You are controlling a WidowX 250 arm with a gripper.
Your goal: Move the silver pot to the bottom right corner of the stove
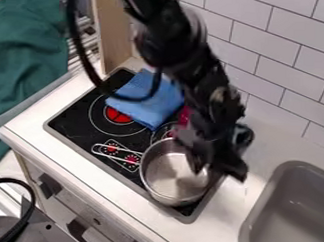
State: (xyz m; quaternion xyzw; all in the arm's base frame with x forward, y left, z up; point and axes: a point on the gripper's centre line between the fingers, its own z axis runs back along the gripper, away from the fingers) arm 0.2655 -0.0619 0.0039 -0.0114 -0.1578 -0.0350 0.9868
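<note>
- Black robot arm (170,43): you have it above the stove's right side; make any correction slow and small.
- Stove (74,121): aim for its front right corner.
- Silver pot (164,179): it's at that corner; check its base sits flat.
- Gripper (218,170): at the rim; you can't tell the jaws' state, so confirm before lifting.
- Handle (95,149): don't let it swing.

We see a shiny, smooth metal pot (164,180), soft blue cloth (142,100) and a glossy black stovetop (76,118).
</note>
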